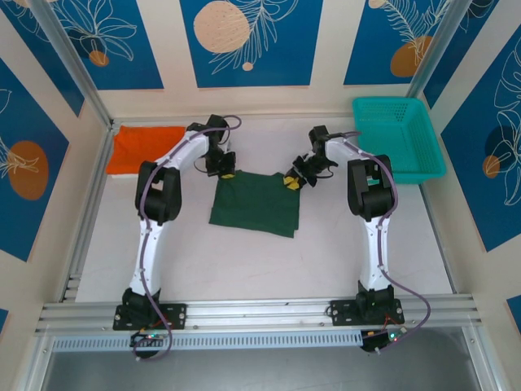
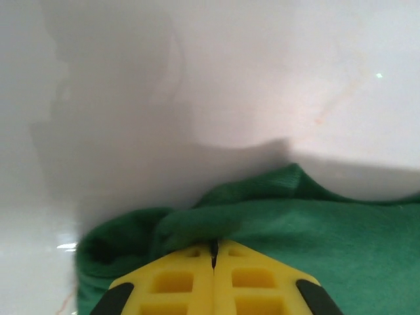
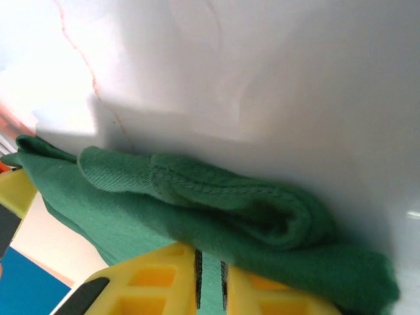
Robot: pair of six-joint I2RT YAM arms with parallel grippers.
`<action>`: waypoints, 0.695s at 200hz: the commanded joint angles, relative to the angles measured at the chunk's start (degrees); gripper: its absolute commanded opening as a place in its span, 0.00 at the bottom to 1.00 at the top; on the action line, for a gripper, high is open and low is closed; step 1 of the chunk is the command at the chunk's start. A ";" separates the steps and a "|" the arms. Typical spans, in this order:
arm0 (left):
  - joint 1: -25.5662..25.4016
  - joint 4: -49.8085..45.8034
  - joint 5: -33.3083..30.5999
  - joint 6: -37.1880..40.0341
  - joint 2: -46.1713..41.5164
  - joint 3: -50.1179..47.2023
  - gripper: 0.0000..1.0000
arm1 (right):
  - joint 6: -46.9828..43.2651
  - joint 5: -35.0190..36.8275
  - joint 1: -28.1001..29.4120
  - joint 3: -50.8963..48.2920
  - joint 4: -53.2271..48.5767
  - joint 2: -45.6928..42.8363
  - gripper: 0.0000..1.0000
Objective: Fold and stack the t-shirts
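The worktop is white, and blue walls with painted leaves and round orange shapes stand around it. A green shirt lies in the middle of the worktop, folded into a flat, nearly square shape. An orange shirt lies folded in the far left corner, well apart from the green one. A teal basket sits in the far right corner. The left tool is down at the far left corner of the green shirt. Its yellow fingers are squeezed tight together. The bunched-up edge of the shirt touches their tips, but I cannot tell if any cloth is caught between them. The right tool is down at the far right corner of the green shirt. Its yellow fingers are slightly apart. A thin strip of green cloth shows in the crack between them, and a thick rolled fold of the shirt lies just past their tips. Both arms bend in from the sides toward the shirt's far edge.
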 commanded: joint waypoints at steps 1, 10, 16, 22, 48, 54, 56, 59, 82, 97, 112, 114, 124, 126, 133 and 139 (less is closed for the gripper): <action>1.60 -0.85 -4.89 -0.42 -2.07 -1.88 0.00 | 1.06 0.97 -0.43 1.38 -3.05 1.34 0.19; 2.01 -0.66 -6.14 -0.75 -2.99 -2.77 0.00 | 1.18 0.98 -0.46 1.38 -3.05 1.55 0.19; 2.38 -0.36 -7.15 -1.12 -3.68 -3.50 0.00 | 1.24 0.91 -0.47 1.37 -3.03 1.52 0.20; 2.73 -0.07 -8.05 -1.53 -4.29 -4.26 0.00 | 1.35 0.85 -0.41 1.38 -2.94 1.64 0.20; 4.07 -0.37 -10.20 -2.89 -6.06 -5.53 0.00 | 1.14 0.45 -0.43 2.07 -2.96 1.49 0.24; 4.24 -0.34 -10.33 -2.93 -6.70 -5.80 0.00 | 1.04 0.29 -0.37 2.52 -2.98 1.18 0.27; 4.28 -0.31 -10.33 -2.92 -6.91 -5.88 0.00 | 0.91 0.26 -0.31 2.67 -2.97 1.06 0.28; 4.34 -0.30 -10.29 -2.84 -7.36 -5.99 0.01 | 0.86 0.25 -0.30 2.95 -3.00 0.88 0.29; 4.91 0.75 -9.34 -2.52 -11.47 -8.75 0.30 | 0.48 -0.25 0.16 4.76 -3.36 -1.31 0.38; 5.40 2.64 -3.27 -0.68 -12.83 -11.22 0.53 | 1.05 -1.94 0.31 4.94 -2.59 -3.46 0.43; 5.32 3.82 2.90 1.90 -12.93 -13.45 0.70 | 1.52 -3.34 0.64 4.07 -1.07 -6.39 0.51; 5.32 4.07 3.66 2.22 -12.93 -13.83 0.72 | 1.52 -3.53 0.62 3.94 -0.89 -6.92 0.52; 5.10 5.19 6.79 3.69 -12.95 -15.61 0.80 | 1.44 -3.70 0.81 3.08 -0.29 -9.08 0.55; 5.02 5.29 7.22 3.99 -12.87 -15.80 0.81 | 1.41 -3.77 0.93 2.88 -0.16 -9.57 0.55; 4.81 5.20 8.32 5.14 -12.31 -16.18 0.83 | 1.46 -3.98 1.08 1.89 0.41 -11.16 0.56; 4.46 4.87 8.82 6.29 -11.73 -16.30 0.84 | 1.46 -4.21 1.23 0.86 0.95 -12.63 0.56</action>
